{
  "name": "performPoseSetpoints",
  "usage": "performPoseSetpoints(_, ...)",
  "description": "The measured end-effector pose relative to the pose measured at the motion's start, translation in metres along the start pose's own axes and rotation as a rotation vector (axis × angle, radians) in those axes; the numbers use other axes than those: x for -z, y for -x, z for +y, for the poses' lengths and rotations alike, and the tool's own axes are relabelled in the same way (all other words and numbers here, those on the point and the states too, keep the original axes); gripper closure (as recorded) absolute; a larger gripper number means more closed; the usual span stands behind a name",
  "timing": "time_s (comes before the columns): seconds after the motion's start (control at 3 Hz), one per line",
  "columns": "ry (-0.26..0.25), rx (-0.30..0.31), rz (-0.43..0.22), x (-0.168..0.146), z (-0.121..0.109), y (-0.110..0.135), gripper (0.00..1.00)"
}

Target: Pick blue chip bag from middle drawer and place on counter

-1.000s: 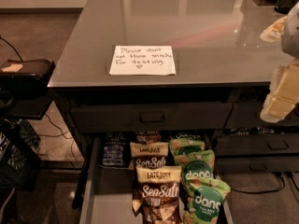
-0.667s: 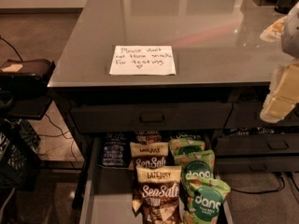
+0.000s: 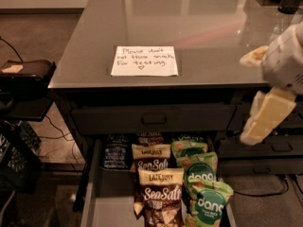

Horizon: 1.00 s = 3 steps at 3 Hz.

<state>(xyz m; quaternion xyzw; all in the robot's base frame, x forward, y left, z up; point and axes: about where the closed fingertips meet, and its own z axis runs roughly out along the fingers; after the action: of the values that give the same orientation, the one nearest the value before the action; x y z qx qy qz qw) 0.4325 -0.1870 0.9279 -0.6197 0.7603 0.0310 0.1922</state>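
The cream two-finger pincer (image 3: pixel 253 98) is hanging, fingers apart, by the front right of the glossy grey flat desk (image 3: pixel 189 27). A white paper note (image 3: pixel 144 60) is lying on the desk near its front edge. Below, in the dark-grey metal drawer (image 3: pixel 106 202), the dark navy crinkly chip bag (image 3: pixel 116 151) is lying back left. The brown-and-cream snack bags (image 3: pixel 158 186) are sitting to its right, and the green snack bags (image 3: pixel 203 186) are rightmost.

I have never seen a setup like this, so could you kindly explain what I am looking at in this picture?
This is a single camera view looking down at a cabinet from the front; where the camera is mounted is not known. The cream-coloured shape at the right edge is the robot's pincer, the two-fingered grasping end of its one arm. It is open and holds nothing. The glossy grey counter bears a handwritten paper note. Below it, the middle drawer is pulled out. Inside lie brown Sea Salt bags, green dang bags and, at the back left, the dark blue chip bag, which the robot is meant to lift onto the counter.
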Motion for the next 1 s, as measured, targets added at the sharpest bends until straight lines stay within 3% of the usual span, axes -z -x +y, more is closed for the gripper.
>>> performPoseSetpoints(0.67, 0.086, 0.02, -0.158, -0.118, 0.046, 0.034, 0.0)
performPoseSetpoints(1.0, 0.086, 0.019, -0.145, -0.12, 0.047, 0.033, 0.0)
